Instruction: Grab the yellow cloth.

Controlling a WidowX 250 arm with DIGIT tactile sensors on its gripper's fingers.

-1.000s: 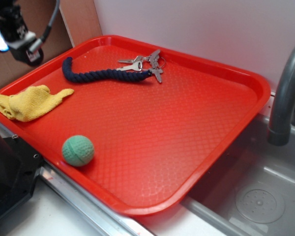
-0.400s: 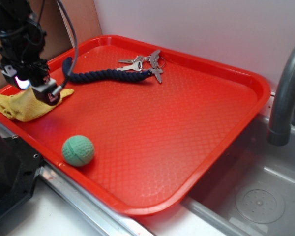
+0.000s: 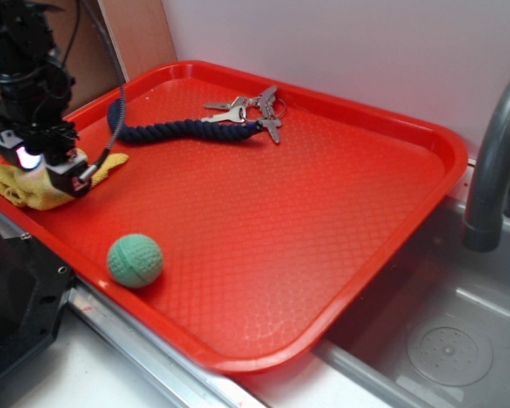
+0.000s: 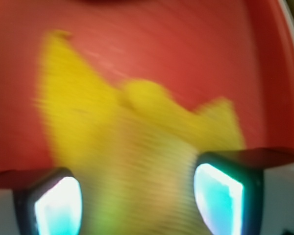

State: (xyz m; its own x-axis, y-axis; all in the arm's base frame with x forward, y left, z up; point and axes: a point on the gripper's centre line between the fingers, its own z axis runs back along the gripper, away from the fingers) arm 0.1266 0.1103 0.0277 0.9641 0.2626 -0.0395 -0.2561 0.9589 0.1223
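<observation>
Sink (image 3: 459, 340): grey basin under the right corner of the red tray, with a grey faucet (image 3: 493, 161) beside it.
Red tray (image 3: 340, 212): holds everything below.
Gripper (image 3: 44, 166): low over the tray's left corner, jaws spread wide, its two fingers (image 4: 220, 188) straddling the cloth.
Rope (image 3: 174, 127): dark blue, near the tray's back rim.
Yellow cloth (image 3: 25, 189): tray's left corner, under the gripper, lying between the fingers.
Green ball (image 3: 135, 260): by the tray's front rim.
Keys (image 3: 251, 109): at the rope's right end.
</observation>
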